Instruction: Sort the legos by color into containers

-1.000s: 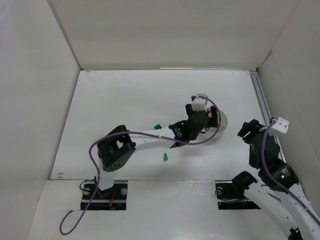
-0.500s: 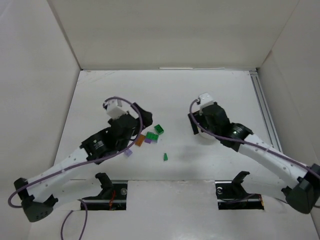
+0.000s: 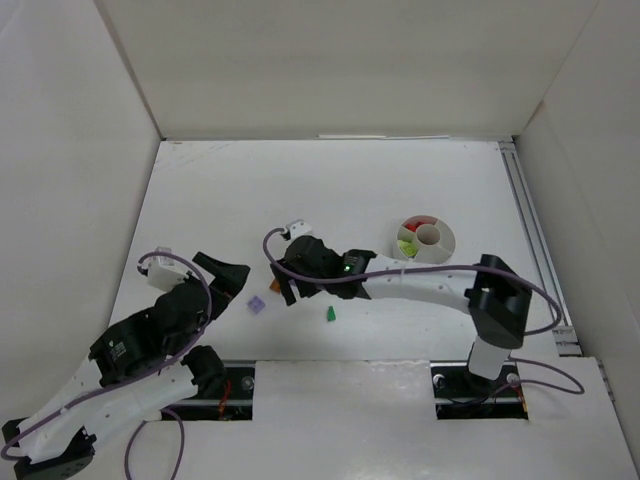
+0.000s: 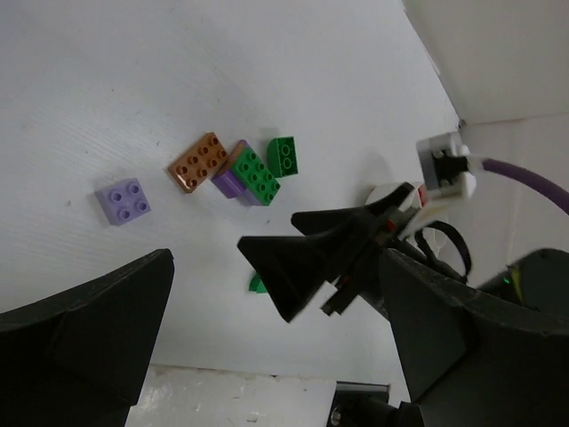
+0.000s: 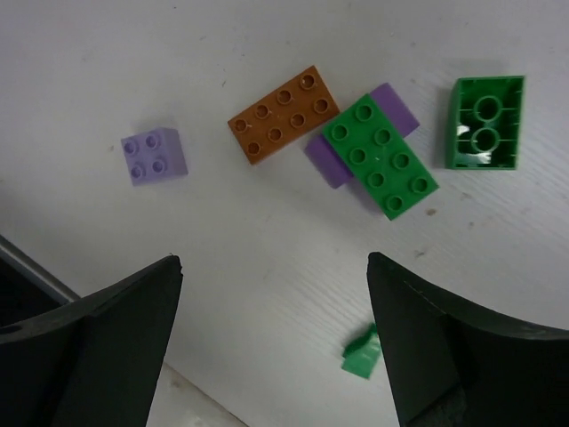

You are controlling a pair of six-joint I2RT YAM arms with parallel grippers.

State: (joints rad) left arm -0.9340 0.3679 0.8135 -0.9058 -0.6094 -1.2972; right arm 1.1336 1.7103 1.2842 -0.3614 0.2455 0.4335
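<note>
Six loose legos (image 4: 201,161): all on the desk (image 3: 300,190), at 9 o'clock of the dish (image 3: 448,245) and well apart from it.
Left tool (image 3: 232,282): jaws spread wide, nothing between them; it hangs at 9 o'clock of the bricks.
Lilac brick (image 5: 155,157): square, studs up, alone at 10 o'clock in the right wrist view; no long axis.
Orange-brown brick (image 5: 283,114): studs up, long axis from 8 to 2 o'clock.
Dark green brick (image 5: 380,157): studs up, lying across a purple brick (image 5: 394,100); long axis from 10 to 4 o'clock, the purple one crossing it.
Second green brick (image 5: 484,122): hollow side up, long axis from 12 to 6 o'clock.
Small green piece (image 5: 363,356): at 6 o'clock, tilted; shape too small to tell.
Right tool (image 5: 274,267): jaws wide and empty, looking down at a slant on the cluster.
Dish contents: a red lego (image 3: 420,222) at 11 o'clock of the central cup (image 3: 431,236), a lime lego (image 3: 406,246) at 8 o'clock.
Step in hand: likely choosing the next brick.
Next move: probably descend with the jaws across a brick's short side. The stacked pair may lift as one, so a lone brick looks the easier pick.
</note>
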